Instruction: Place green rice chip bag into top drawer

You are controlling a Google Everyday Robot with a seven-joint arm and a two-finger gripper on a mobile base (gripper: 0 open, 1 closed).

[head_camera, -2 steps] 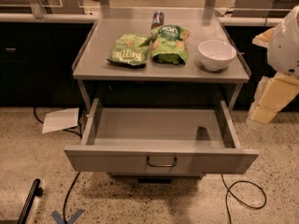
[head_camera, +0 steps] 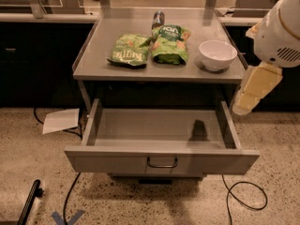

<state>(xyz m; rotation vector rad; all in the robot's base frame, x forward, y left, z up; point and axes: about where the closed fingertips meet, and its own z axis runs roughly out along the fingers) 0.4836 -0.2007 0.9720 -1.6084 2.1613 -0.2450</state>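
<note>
Two green chip bags lie on the worktop [head_camera: 93, 62]; top drawer [head_camera: 112, 164] stands open; pincer [head_camera: 246, 102] (state: cannot tell) hangs right.

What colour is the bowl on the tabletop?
White bowl, camera view; gripper hangs right of table.

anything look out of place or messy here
A white sheet of paper lies on the floor left of the open top drawer, partly over a cable; it looks dropped. Nothing on the table seems spilled. The gripper hangs well above the drawer, off to the right.
</note>
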